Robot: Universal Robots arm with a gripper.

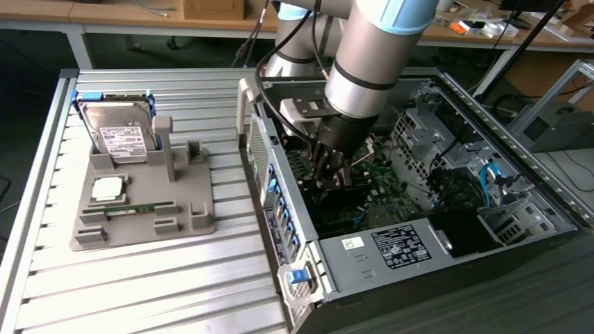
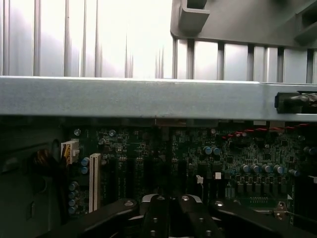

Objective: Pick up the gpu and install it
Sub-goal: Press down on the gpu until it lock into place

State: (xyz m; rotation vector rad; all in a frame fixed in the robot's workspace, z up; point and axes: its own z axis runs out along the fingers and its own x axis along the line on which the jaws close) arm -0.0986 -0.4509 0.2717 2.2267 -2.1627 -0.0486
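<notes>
- The gripper [image 1: 327,182] is seen lowered inside the open computer case [image 1: 519,149], its fingers [image 2: 171,215] drawn fully together above the motherboard [image 2: 198,158].
- The gpu [image 1: 336,193] appears as a dark card beneath the fingers, down at the board; whether it is gripped cannot be told.
- A hard drive [image 1: 122,132] is left standing in the grey holder [image 1: 139,209] on the slatted table [image 1: 139,292].

White labels are showing on the hard drive [image 1: 124,135] and on the power supply [image 1: 401,247] inside the computer case [image 1: 307,278], but no print on them is legible.
</notes>
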